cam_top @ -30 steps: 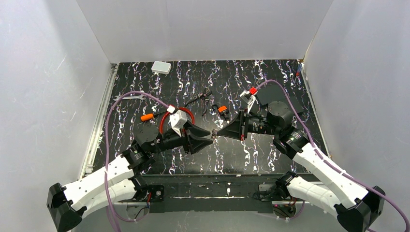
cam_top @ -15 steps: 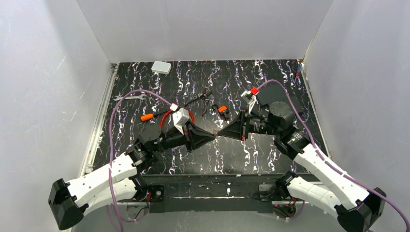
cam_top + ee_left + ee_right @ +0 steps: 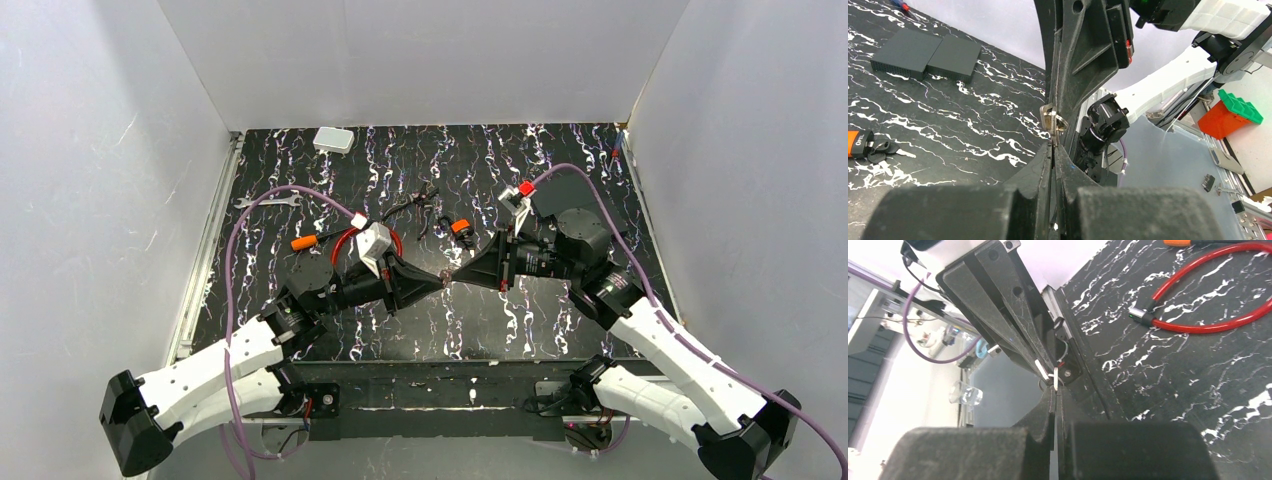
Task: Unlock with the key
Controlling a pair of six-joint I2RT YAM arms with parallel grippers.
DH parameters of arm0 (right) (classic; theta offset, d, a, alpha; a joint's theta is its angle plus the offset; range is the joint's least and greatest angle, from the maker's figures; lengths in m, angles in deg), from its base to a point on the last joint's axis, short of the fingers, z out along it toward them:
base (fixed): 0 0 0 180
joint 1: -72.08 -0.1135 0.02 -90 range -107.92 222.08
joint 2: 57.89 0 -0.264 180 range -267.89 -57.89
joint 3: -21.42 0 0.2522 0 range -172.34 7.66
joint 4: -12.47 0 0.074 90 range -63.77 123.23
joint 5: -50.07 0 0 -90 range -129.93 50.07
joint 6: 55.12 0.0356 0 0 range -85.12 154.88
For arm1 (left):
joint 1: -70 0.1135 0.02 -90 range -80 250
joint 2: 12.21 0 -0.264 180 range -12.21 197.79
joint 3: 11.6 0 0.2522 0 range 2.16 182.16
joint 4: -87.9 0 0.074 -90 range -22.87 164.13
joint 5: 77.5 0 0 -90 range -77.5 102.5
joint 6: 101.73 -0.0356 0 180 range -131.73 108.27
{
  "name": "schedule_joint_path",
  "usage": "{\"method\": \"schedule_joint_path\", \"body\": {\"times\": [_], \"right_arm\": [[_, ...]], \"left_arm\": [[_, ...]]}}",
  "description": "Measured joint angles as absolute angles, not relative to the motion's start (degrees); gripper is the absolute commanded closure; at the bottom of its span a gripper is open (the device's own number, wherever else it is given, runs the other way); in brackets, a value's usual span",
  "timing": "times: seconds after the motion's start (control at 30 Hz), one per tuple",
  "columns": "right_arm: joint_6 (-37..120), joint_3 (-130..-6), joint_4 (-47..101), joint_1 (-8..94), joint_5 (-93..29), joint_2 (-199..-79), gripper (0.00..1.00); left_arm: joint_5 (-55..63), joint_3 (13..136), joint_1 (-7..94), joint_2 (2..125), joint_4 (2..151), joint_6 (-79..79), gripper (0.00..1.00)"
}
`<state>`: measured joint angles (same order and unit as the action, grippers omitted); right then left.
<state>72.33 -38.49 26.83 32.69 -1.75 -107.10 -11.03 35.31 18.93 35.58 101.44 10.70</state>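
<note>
Tiny key [image 3: 885,148], black head and short thin metal blade, lying flat!
It's at the left edge of the left wrist view, below the middle, blade pointing right.

Table [image 3: 560,150]: box [image 3: 333,139] in the far left corner. Wrench [image 3: 265,200] nearer, by the left edge. Screwdriver [image 3: 305,242] nearer again, just left of cable loop [image 3: 1193,330]. Pliers [image 3: 420,208] mid-table, behind the loop's right side. Stubby piece [image 3: 461,228] just right of the pliers, key [image 3: 887,148] touching it. Left gripper [image 3: 440,280] and right gripper [image 3: 456,275] tip to tip in front of these, small metal piece [image 3: 1050,119] at the tips. Two flat boxes [image 3: 923,47] side by side beyond the key.
</note>
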Motion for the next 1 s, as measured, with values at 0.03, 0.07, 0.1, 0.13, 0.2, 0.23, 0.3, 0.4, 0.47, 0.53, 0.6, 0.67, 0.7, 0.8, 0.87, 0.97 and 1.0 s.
{"method": "schedule_joint_path", "body": {"times": [0.03,0.07,0.1,0.13,0.2,0.23,0.3,0.4,0.47,0.53,0.6,0.67,0.7,0.8,0.87,0.97,1.0], "right_arm": [[71.26,-39.19,28.43,32.69,-1.97,-107.1,0.99],[70.37,-39.69,29.43,32.69,-2.15,-107.1,0.99],[68.95,-40.37,30.83,32.69,-2.3,-107.1,0.99],[68.16,-40.61,31.42,32.69,-2.36,-107.1,0.99],[66.45,-40.92,32.84,32.62,-2.3,-107.12,0.99],[65.43,-40.98,33.67,32.62,-2.28,-107.21,0.99],[63.57,-40.98,35.14,32.56,-2.08,-107.78,0.81],[60.03,-40.98,37.98,32.58,-1.8,-109.05,0.35],[58.54,-40.98,38.96,32.6,-2.61,-108.83,0.29],[56.84,-40.98,39.33,32.58,-4.07,-108.48,0.22],[56.33,-40.81,39.16,32.58,-5.62,-107.65,0.15],[56.42,-39.15,36.12,32.58,-6.69,-105.83,0.08],[56.62,-38.38,35.07,32.58,-6.91,-105.05,0.07],[56.82,-36.26,31.14,32.6,-6.43,-103.17,0.07],[57.71,-35.74,27.14,32.6,-3.76,-104.15,0.11],[61.58,-33.9,18.37,32.29,1.44,-107.17,0.13],[63.31,-32.79,15.09,31.79,3.08,-108.52,0.14]], "left_arm": [[-11.03,35.29,19.0,35.47,100.9,10.83,1.0],[-11.05,35.29,19.1,35.41,100.66,11.01,1.0],[-11.09,35.29,19.15,35.3,100.48,11.16,1.0],[-11.11,35.29,19.15,35.19,100.29,11.27,1.0],[-11.13,35.29,19.15,34.82,99.17,11.58,1.0],[-11.13,35.31,19.15,34.66,98.45,11.75,1.0],[-11.13,35.35,19.15,34.47,96.35,12.1,1.0],[-10.65,35.7,19.32,34.47,89.82,12.56,1.0],[-9.5,36.36,19.41,34.42,85.03,12.84,1.0],[-8.32,37.71,19.5,34.31,79.39,13.26,1.0],[-7.62,39.07,19.59,33.72,74.12,13.74,1.0],[-6.96,40.71,19.59,32.78,68.59,14.27,1.0],[-6.63,41.73,19.59,32.32,65.58,14.51,1.0],[-5.45,46.06,19.59,31.49,55.7,15.25,1.0],[-5.1,48.9,19.59,31.45,50.52,15.82,1.0],[-5.3,51.85,19.59,31.45,45.03,16.43,1.0],[-5.56,52.73,19.59,31.45,43.22,16.52,1.0]]}}
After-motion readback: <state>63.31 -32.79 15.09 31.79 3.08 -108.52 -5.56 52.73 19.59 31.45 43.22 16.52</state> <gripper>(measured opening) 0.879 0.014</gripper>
